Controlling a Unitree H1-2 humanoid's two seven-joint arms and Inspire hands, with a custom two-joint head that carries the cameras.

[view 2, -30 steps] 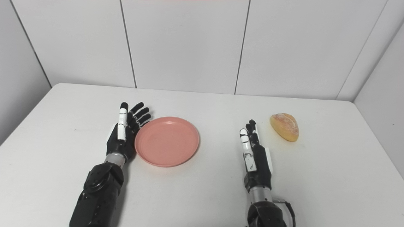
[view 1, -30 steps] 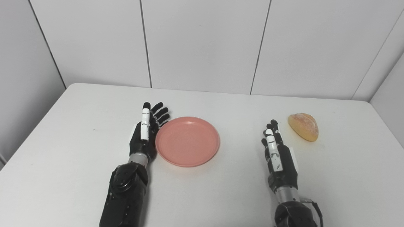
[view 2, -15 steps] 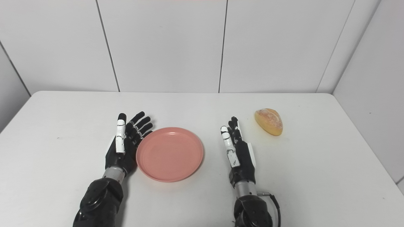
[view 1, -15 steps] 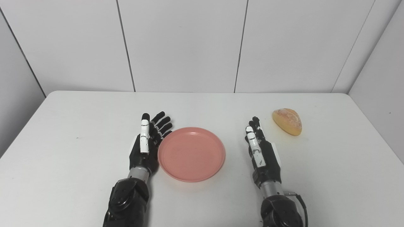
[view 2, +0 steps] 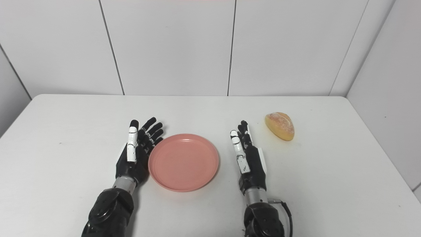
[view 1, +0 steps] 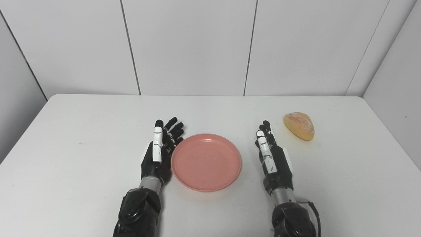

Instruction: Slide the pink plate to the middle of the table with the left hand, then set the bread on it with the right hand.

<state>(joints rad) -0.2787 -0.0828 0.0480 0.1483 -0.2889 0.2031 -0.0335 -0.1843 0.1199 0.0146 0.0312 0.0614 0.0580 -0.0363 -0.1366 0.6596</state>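
Pink plate [view 1: 206, 162] flat on white table [view 1: 82, 158], near centre, empty. Left hand [view 1: 161, 151] edge-on against plate's left rim, fingers extended and spread, holding nothing; actual contact with rim hard to confirm. Right hand [view 1: 273, 158] just right of plate, fingers straight, empty, clear of rim. Bread [view 1: 299, 125] far right, apart from right hand. Forearms cut off at bottom edge.

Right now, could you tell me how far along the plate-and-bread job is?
Still early: the plate sits about mid-table between the two hands. In hand: the left hand, open, lies against the plate's left rim, so the slide may be ending. Left: the bread lies on the table at far right, untouched; the right hand is open and empty, short of it.
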